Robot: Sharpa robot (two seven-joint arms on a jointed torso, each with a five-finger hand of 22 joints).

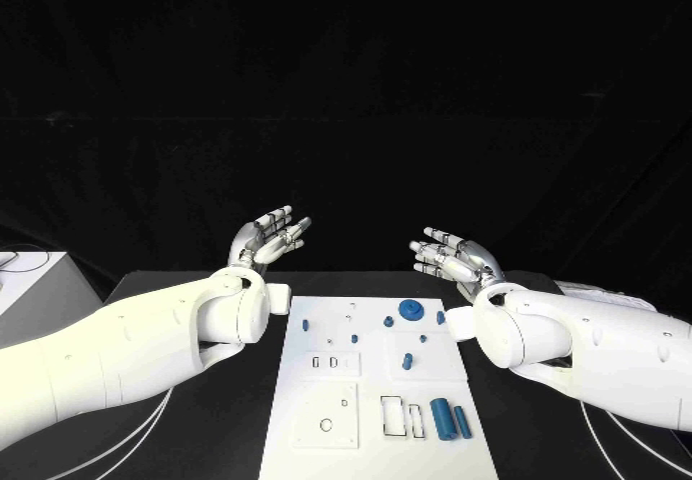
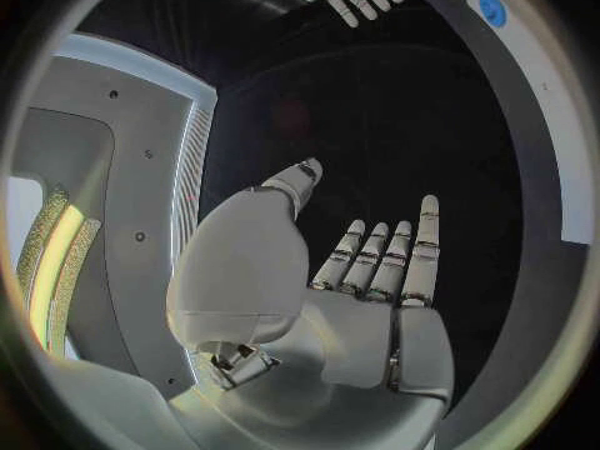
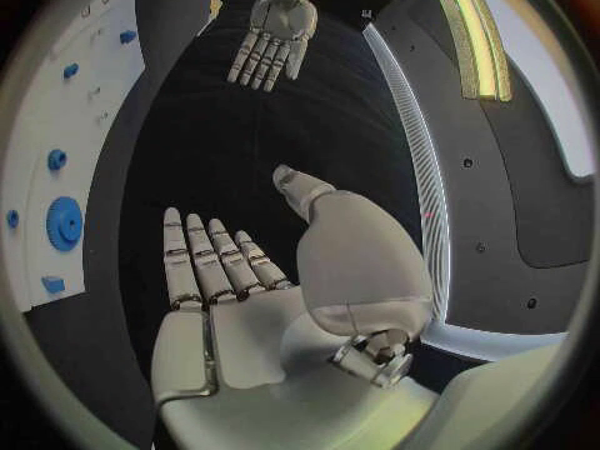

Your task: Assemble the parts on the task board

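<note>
Nearby, little crowds the black counter (image 1: 216,420) beyond the flat white task board (image 1: 378,440) lying in its middle, between the two white arms. Small blue parts sit on it: a round disc (image 1: 411,309) near the far edge, two upright-lying cylinders (image 1: 449,419) toward the near right corner. Both hands hover past the board's far end, well apart from every part. The left hand (image 1: 271,236) and right hand (image 1: 451,257) each hold nothing, silver fingers extended and spread.
</note>
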